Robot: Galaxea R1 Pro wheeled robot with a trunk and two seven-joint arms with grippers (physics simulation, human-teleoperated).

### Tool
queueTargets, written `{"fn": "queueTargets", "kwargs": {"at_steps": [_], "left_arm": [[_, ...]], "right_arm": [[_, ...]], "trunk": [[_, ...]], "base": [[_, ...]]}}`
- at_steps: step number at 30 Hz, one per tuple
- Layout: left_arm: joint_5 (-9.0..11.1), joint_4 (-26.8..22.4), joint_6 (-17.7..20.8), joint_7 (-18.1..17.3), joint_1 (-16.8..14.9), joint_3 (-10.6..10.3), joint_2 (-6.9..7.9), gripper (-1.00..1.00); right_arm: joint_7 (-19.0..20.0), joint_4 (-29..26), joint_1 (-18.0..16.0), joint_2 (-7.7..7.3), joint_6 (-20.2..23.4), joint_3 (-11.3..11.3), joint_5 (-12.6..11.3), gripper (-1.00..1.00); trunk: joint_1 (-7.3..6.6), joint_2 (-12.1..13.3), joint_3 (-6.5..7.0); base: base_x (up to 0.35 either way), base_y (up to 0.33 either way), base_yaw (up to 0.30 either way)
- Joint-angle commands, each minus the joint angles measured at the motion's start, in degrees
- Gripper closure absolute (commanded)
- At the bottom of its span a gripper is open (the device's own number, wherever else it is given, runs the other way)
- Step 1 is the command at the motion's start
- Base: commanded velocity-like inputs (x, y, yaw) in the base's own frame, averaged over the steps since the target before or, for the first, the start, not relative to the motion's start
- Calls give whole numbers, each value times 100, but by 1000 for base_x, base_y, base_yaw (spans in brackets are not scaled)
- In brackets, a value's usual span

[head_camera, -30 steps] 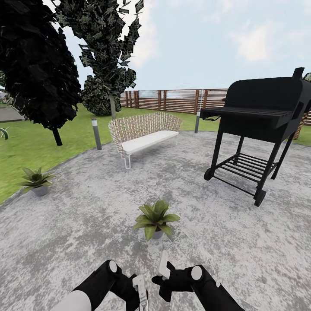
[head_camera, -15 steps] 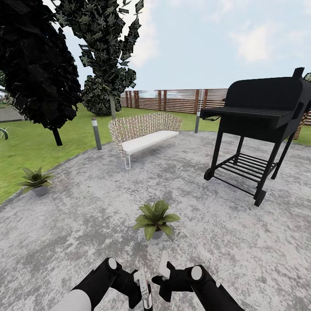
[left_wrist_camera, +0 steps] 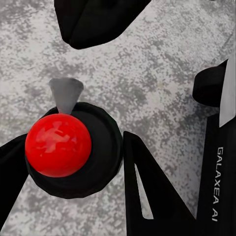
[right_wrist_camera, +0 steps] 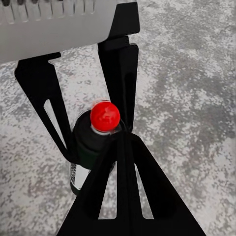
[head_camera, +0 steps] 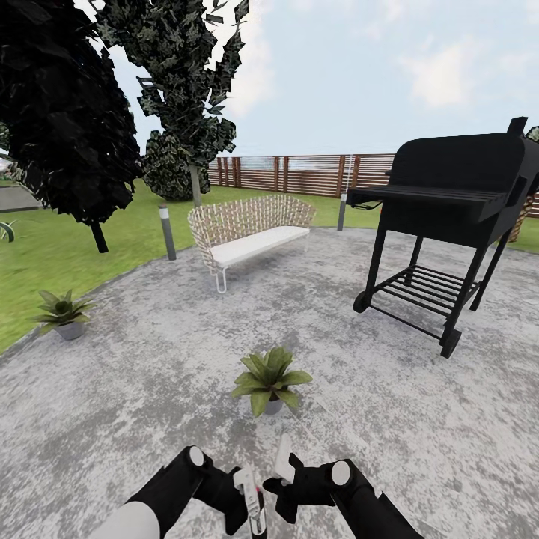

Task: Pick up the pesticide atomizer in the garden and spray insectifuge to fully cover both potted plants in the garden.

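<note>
Now the left gripper [head_camera: 251, 503], jaws closed around the red-capped atomizer [left_wrist_camera: 59, 144], has edged toward the nearer potted plant [head_camera: 268, 379], apparently readying a spray

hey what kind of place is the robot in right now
Most likely a backyard garden with a patio. A black barbecue grill and a wicker bench stand on a round stone patio, with lawn, trees and a slatted wooden fence behind.
</note>
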Motion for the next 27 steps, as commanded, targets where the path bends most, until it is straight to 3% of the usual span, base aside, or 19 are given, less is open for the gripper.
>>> {"fn": "queueTargets", "kwargs": {"at_steps": [1, 16, 27], "left_arm": [[-27, -10, 7, -21, -2, 0, -15, 100], [-19, -12, 8, -21, -7, -2, -46, 100], [108, -11, -7, -24, -7, -1, -47, 100]], "right_arm": [[19, -9, -2, 1, 6, -3, 34, 100], [19, -9, -2, 1, 7, -3, 34, 100], [19, -9, -2, 1, 7, -3, 34, 100]], "trunk": [[-1, -3, -6], [-1, -3, -6], [-1, -3, -6]], "base": [[0, 0, 0], [0, 0, 0], [0, 0, 0]]}}
